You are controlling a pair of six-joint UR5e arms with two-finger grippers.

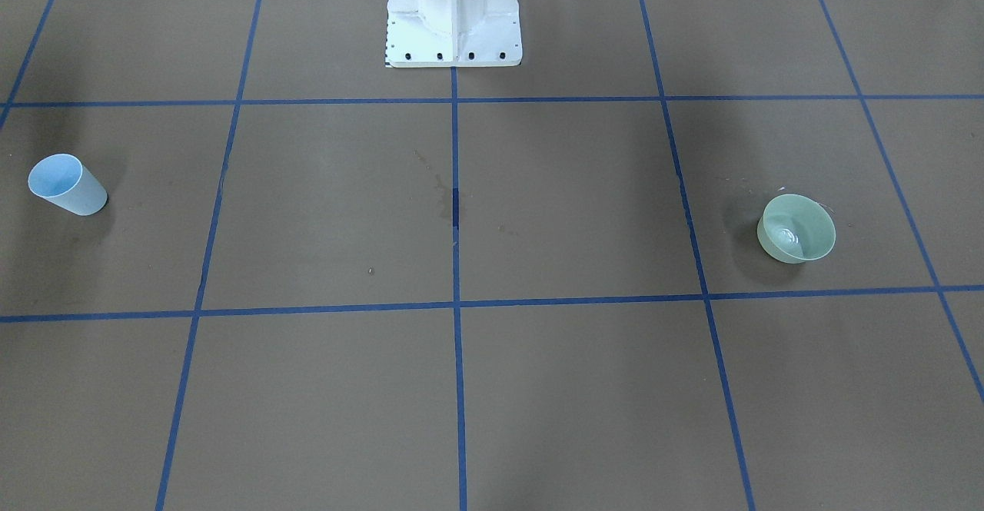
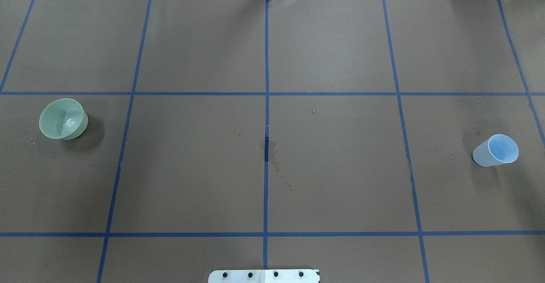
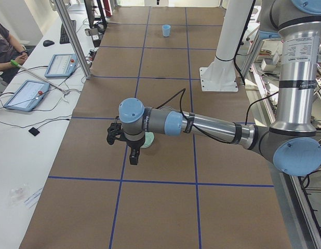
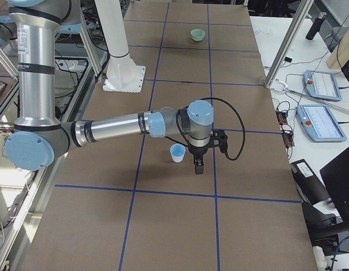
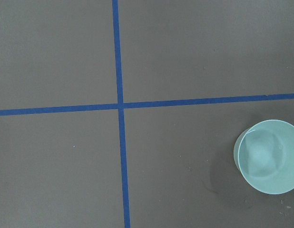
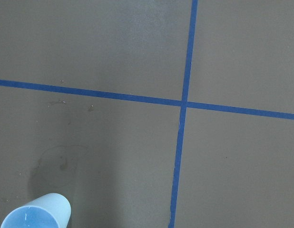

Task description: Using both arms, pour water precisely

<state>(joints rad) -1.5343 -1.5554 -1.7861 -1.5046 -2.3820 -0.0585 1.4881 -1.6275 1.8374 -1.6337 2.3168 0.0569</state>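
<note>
Brown paper gridded with blue tape (image 2: 267, 104) is covering the table (image 2: 332, 168), and the white pedestal (image 1: 453, 11) is standing at the robot's edge of it. Well out to the pedestal's left, on the robot's own left, a green bowl (image 2: 63, 118) is sitting upright. Faint glints in its bottom are suggesting that the water (image 1: 786, 236) is lying there, a small amount. Equally far out to the pedestal's right, a light-blue cup (image 2: 496, 150) is standing upright; whether it is holding any liquid, I cannot tell. Straight ahead of the pedestal, on the centre tape line, dried-looking stains (image 2: 272, 153) are marking the paper.

The left arm (image 3: 202, 124) is reaching out high from the pedestal's side, and the left gripper (image 3: 132, 155) is hanging pointed down just beside the bowl, holding nothing. The right arm (image 4: 118, 129) is doing the same on the other flank, with the right gripper (image 4: 197, 164) hovering just beside the cup, also empty. Only the side views are showing the grippers, so how far their fingers are parted cannot be told.

Judging by this, neither vessel is being gripped or lifted, so no pour is under way. If the glints are water, it is sitting in the bowl. Grasping both vessels, bringing them together ahead of the pedestal and tipping carefully appear to be left.
</note>
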